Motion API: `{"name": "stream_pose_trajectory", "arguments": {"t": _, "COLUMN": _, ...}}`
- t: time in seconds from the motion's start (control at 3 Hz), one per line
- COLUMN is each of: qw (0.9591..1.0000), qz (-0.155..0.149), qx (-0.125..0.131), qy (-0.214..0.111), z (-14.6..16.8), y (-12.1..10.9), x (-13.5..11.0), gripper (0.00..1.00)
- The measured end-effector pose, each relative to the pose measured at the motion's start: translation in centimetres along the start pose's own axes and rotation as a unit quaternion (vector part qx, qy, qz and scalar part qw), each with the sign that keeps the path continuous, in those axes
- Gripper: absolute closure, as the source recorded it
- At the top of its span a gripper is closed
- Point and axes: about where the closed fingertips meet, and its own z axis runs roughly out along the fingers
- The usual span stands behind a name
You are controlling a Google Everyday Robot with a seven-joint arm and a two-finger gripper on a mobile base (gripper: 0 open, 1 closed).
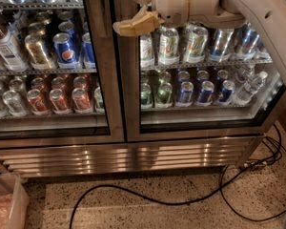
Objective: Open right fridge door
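A wide stainless-steel two-door drinks cooler, the fridge (133,157), fills most of the camera view, with a slatted steel grille along its base and wire shelves packed with drinks. The right fridge door (206,129), a tall glass pane in a brushed steel frame with black inner trim, is seen shut, its left edge meeting the matching left glass door (103,85) at the centre seam. Behind the right pane, silver and green cans (169,44) are lined up on the upper shelf, while green cans (164,93), blue cans (205,92) and a clear plastic water bottle (250,87) are ranged on the shelf below. Behind the left pane, blue Pepsi cans (66,51) are kept on the upper shelf beside a labelled bottle (5,44), and red cans (59,99) are set in a row beneath. A cream-coloured robot arm (257,13) is stretched from the upper right across the top of the right pane. On the speckled stone floor (190,216) a translucent plastic bin (12,202) with something pinkish inside is placed at the lower left, and a thin black cable (133,200) is looped before the grille toward the right corner. The tan two-finger gripper (126,8) is held in front of the upper left frame of the right door, just beside the seam, its fingers spread apart one above the other; contact with the frame cannot be told
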Motion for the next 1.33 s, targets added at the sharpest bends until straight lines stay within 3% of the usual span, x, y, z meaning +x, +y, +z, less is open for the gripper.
{"name": "stream_pose_trajectory", "arguments": {"t": 0.33, "qw": 0.9999, "qz": 0.004, "qx": -0.016, "qy": -0.005, "z": 1.15, "y": 0.22, "x": 0.15, "gripper": 0.36}}
{"name": "stream_pose_trajectory", "arguments": {"t": 0.67, "qw": 0.9998, "qz": 0.004, "qx": -0.016, "qy": -0.005, "z": 1.00, "y": 0.28, "x": 0.15, "gripper": 0.33}}
{"name": "stream_pose_trajectory", "arguments": {"t": 1.33, "qw": 0.9997, "qz": 0.003, "qx": -0.022, "qy": -0.007, "z": 1.21, "y": 0.59, "x": 0.07, "gripper": 0.75}}
